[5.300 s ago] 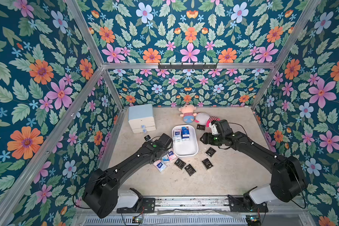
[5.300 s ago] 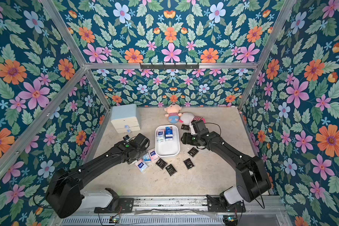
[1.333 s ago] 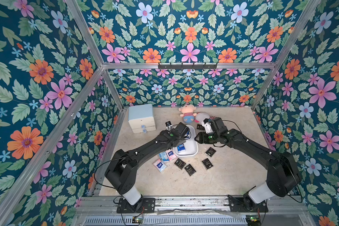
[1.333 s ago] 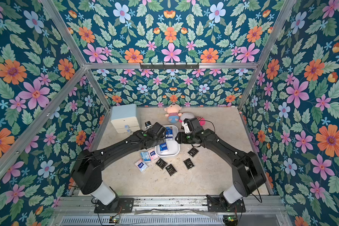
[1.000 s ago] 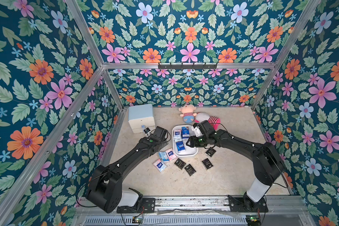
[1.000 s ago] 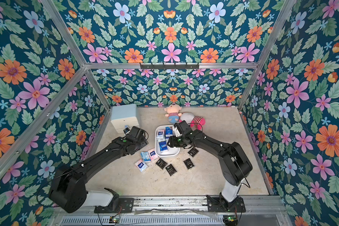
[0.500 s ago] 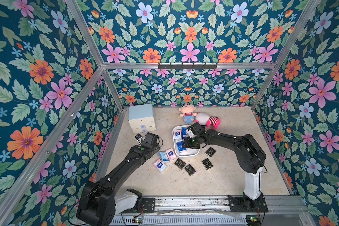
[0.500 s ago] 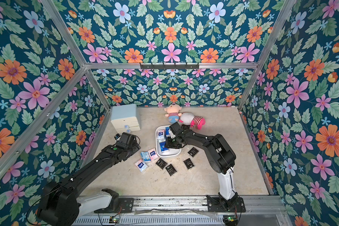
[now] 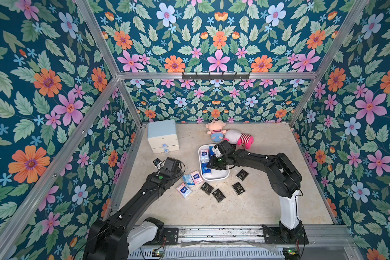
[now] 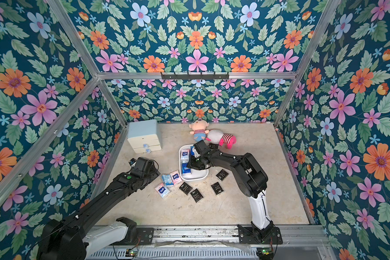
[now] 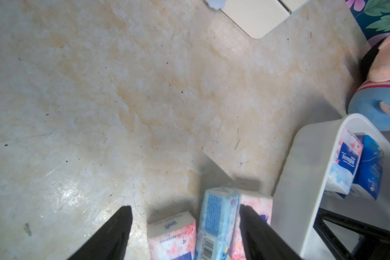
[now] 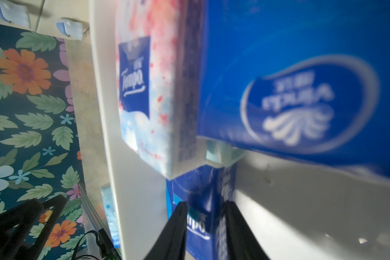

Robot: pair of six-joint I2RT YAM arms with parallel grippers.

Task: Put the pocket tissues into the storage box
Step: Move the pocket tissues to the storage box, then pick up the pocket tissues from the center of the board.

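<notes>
Reaching down inside the storage box (image 9: 218, 176), the right gripper (image 12: 205, 202) has its jaws drawn narrow on either side of a dark blue packet (image 12: 198, 184) that stands on edge against the box wall. I cannot tell whether they already press on it or only flank it. Next to it in the box lie a pink-and-white packet (image 12: 144, 90) and a larger-looking blue packet (image 12: 302, 94). In both top views the box shows about three or four pocket tissues along the side towards the left arm, with bare white floor at its near end.

The left gripper (image 11: 185, 207) hangs with its jaws wide apart and nothing between them. It is low over three pale packets (image 9: 188, 180) that sit together on the table (image 9: 257, 202), just beside the box's outer wall. Four black packets (image 9: 207, 188) (image 9: 218, 195) (image 9: 238, 188) (image 9: 242, 175) lie flat on the table around the box's near end, none of them touched.

By my reckoning the job is less than half done. A few packets are stowed, and at least seven are left outside. The right arm seems to be tidying or re-seating one already inside, while the left looks ready to pick from the pale cluster.
</notes>
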